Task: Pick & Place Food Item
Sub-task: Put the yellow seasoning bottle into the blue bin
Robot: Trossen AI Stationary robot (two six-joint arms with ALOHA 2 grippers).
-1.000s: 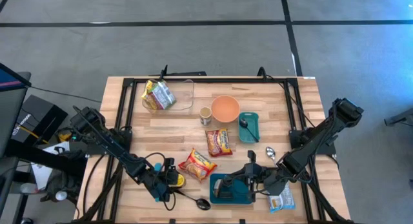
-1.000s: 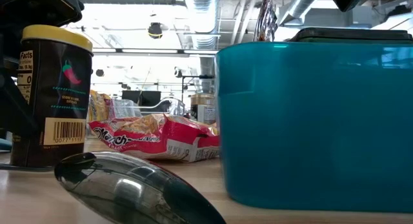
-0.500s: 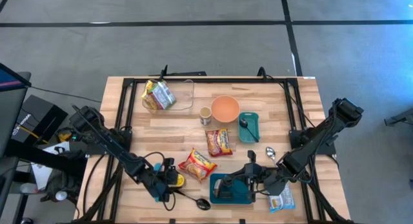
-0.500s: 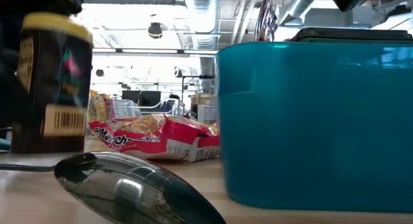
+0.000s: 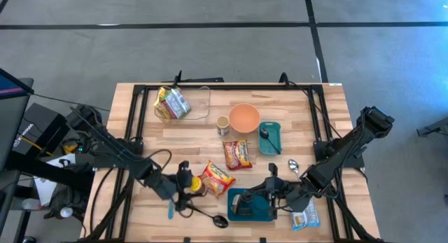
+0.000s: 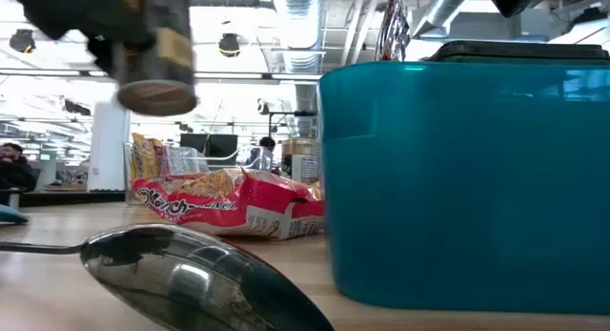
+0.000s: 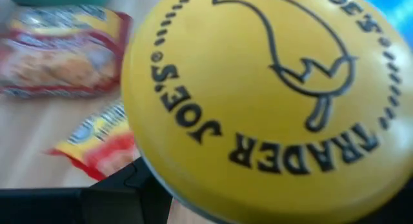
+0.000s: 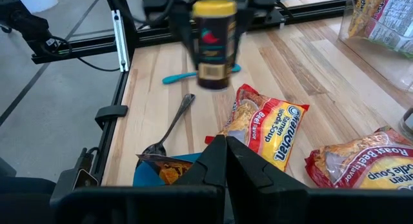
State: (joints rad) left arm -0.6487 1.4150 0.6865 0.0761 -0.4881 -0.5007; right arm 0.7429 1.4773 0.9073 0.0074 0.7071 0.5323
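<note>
The wooden desk (image 5: 189, 131) carries food packets, dishes and cutlery between two dark arms. At its far left edge a clear container (image 5: 196, 103) holds snack bags. Near the middle stand an orange bowl (image 5: 244, 117) and, just beside it, a small teal tray (image 5: 271, 138) with a spoon lying in it. At the near edge sits a teal box (image 5: 245, 204), and the right gripper (image 5: 274, 197) hovers above it with its fingers closed on nothing, a dark packet end poking from the box. The left gripper (image 5: 176, 185) hangs above the desk near the front, its fingers clamped on the spice jar (image 5: 187, 183), which is lifted clear of the wood, just beside a red and yellow noodle packet (image 5: 214, 178). The jar's yellow lid (image 7: 264, 101) fills the left wrist view. A second noodle packet (image 5: 237, 153) lies farther back. A large metal spoon (image 5: 210, 217) and a blue utensil (image 5: 170, 209) lie on the desk below the raised jar.
</note>
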